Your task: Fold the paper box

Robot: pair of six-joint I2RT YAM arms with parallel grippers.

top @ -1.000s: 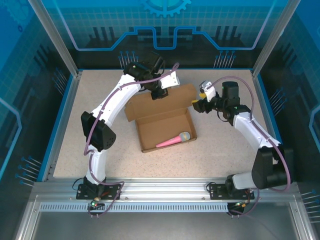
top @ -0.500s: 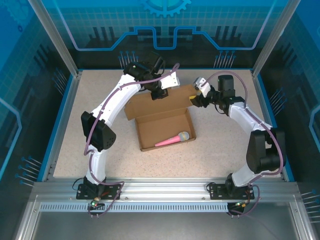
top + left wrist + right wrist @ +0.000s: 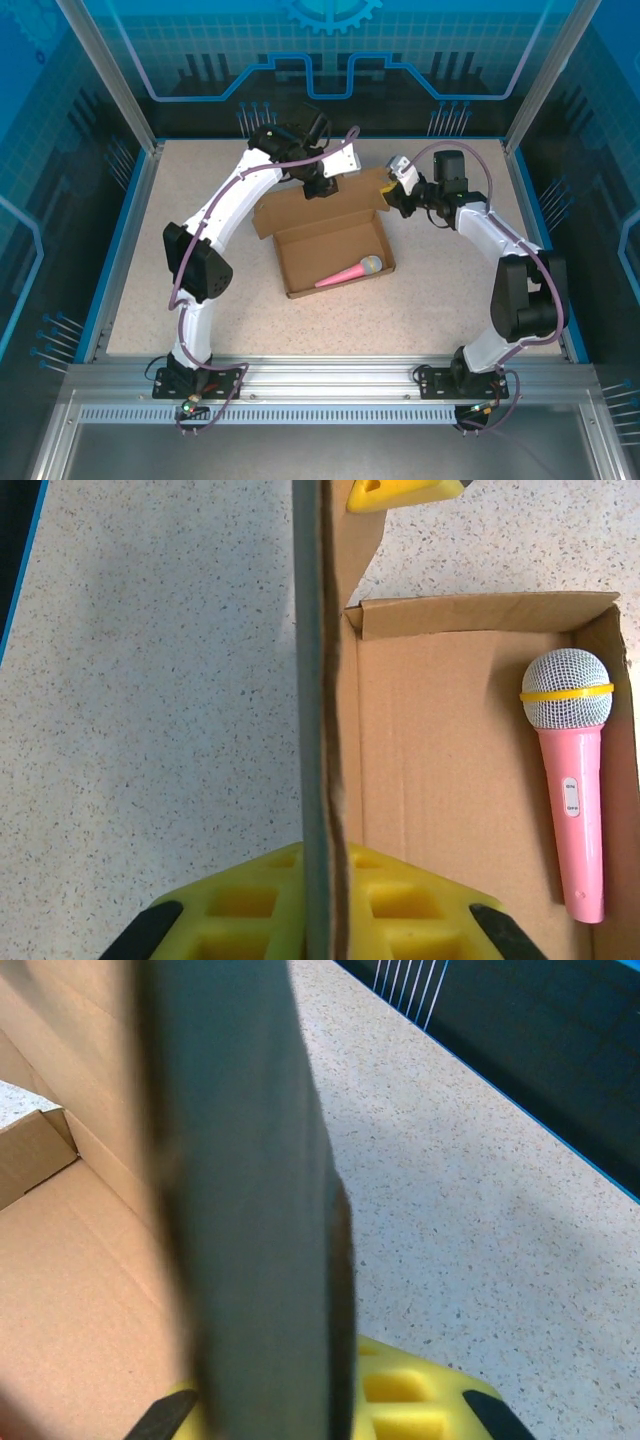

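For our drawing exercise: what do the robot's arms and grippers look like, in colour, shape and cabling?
The left arm and right arm have smooth white curved shells with bulky black joints. A thin purplish cable loops along each. The left gripper and right gripper are black and white; their fingers are bright yellow blocks with moulded pockets.

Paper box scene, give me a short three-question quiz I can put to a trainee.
1. True or false: the pink microphone lies inside the paper box.
2. What does the right claw grip? A the box's raised lid; B the microphone; C nothing.
3. How many claws are on the lid?
Key: 1 true. 2 A. 3 two: the left claw pinches the lid's far edge as well.
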